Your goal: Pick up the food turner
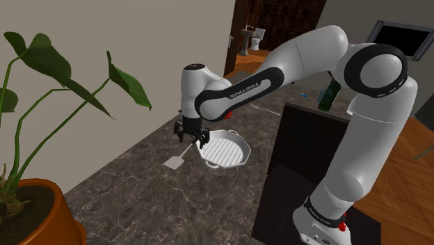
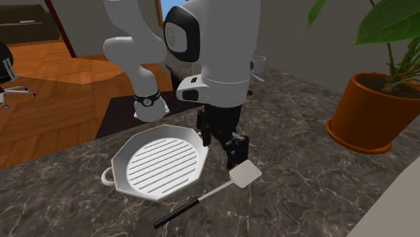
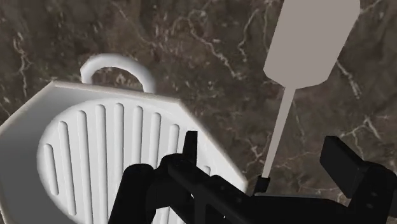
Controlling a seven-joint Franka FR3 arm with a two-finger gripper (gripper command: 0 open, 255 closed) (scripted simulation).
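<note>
Turner (image 2: pixel 242 176) alongside pan (image 2: pixel 123 157), blade toward plant pot (image 2: pixel 367 116)

The only words that can be read are "FRANKA EMIKA", in light letters on a black part of the forearm (image 1: pixel 243 87), just above the grill pan (image 1: pixel 224 149). Print on the arm's base (image 1: pixel 325 214), well apart from the pan, cannot be read.

Home kitchen. A dark marbled stone countertop (image 1: pixel 139 202) runs along a plain wall. Cookware lies on it: a white ridged grill pan (image 2: pixel 158 165), and a food turner (image 2: pixel 244 175) between the pan and the countertop's wall-side edge. Leafy houseplant in an orange pot (image 2: pixel 367 111) at one end of the countertop. Wooden floor (image 2: pixel 60 87) alongside. Open doorway further back shows a toilet (image 1: pixel 250 36). Green bottle (image 1: pixel 330 94) and dark wall screen (image 1: pixel 403 38) behind the arm.
</note>
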